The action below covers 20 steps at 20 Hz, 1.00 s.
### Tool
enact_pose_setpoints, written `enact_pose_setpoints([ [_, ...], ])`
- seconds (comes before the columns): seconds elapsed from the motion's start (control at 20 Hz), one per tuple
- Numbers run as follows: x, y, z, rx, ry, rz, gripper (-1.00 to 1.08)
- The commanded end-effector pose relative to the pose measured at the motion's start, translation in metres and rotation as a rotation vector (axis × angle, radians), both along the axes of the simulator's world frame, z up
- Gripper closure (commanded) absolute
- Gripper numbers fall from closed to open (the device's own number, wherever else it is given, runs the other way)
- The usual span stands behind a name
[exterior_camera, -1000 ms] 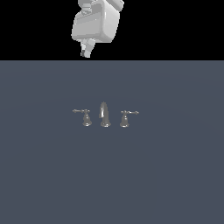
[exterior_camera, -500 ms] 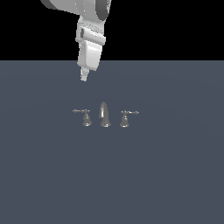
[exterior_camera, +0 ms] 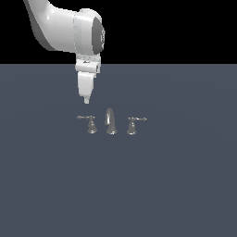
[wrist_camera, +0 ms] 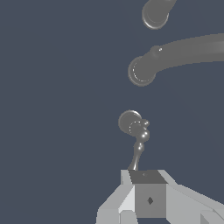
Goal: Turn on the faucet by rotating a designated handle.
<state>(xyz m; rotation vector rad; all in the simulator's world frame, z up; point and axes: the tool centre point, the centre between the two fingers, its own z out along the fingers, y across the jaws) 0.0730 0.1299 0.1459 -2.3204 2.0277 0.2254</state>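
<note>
The pincer (exterior_camera: 86, 99), fingers pressed together and empty, hung just above the handle's (exterior_camera: 88, 122) lever tip, seemingly to push it; the faucet (exterior_camera: 110, 123) stood mid-surface (exterior_camera: 185, 185).

The white two-fingered gripper (wrist_camera: 146, 175) covers the tip of the small grey metal lever handle (wrist_camera: 137, 140); its jaw spacing is unreadable. The arched grey metal spout (wrist_camera: 183, 54) runs off the wrist view's edge.
</note>
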Motion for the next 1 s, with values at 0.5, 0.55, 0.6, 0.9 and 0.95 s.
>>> enact_pose_setpoints([
  [0.5,0.023,0.019,-0.061,-0.125,-0.05,-0.182,1.08],
  [0.55,0.024,0.019,-0.063,-0.129,-0.053,-0.188,1.08],
  [0.6,0.025,0.02,-0.065,-0.133,-0.055,-0.194,1.08],
  [0.9,0.026,0.022,-0.069,-0.142,-0.062,-0.206,1.08],
  [0.95,0.026,0.022,-0.069,-0.142,-0.062,-0.206,1.08],
])
